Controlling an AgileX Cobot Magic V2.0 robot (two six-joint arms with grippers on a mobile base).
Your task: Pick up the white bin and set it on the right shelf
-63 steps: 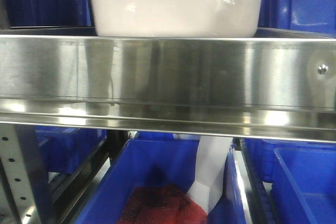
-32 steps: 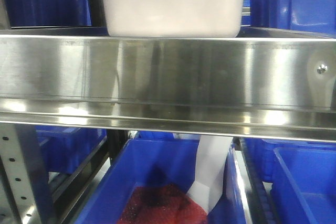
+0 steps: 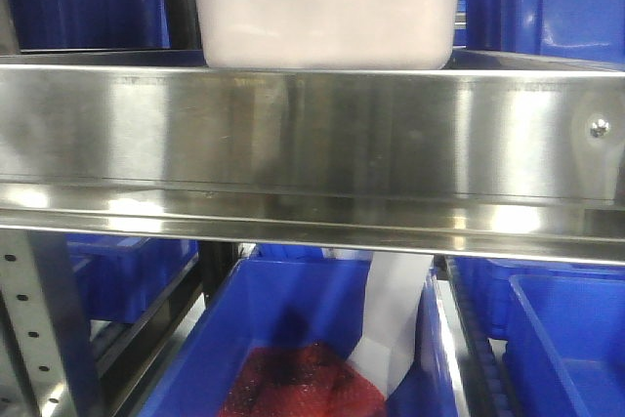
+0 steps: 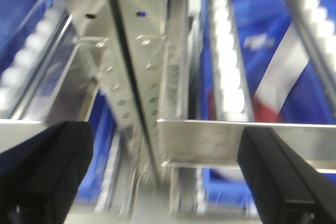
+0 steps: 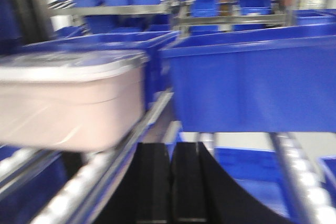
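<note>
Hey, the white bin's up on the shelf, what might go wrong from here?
The white bin appears to rest on roller rails, so a nudge might set it rolling. The open left gripper sits close to the lip and upright of the steel shelf and could snag when it moves. A blue bin stands close beside it, leaving little room for adjusting.

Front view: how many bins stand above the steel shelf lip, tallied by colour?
White bin: 1
Blue bins: 2, one on its left, one on its right
Total: 3
</note>
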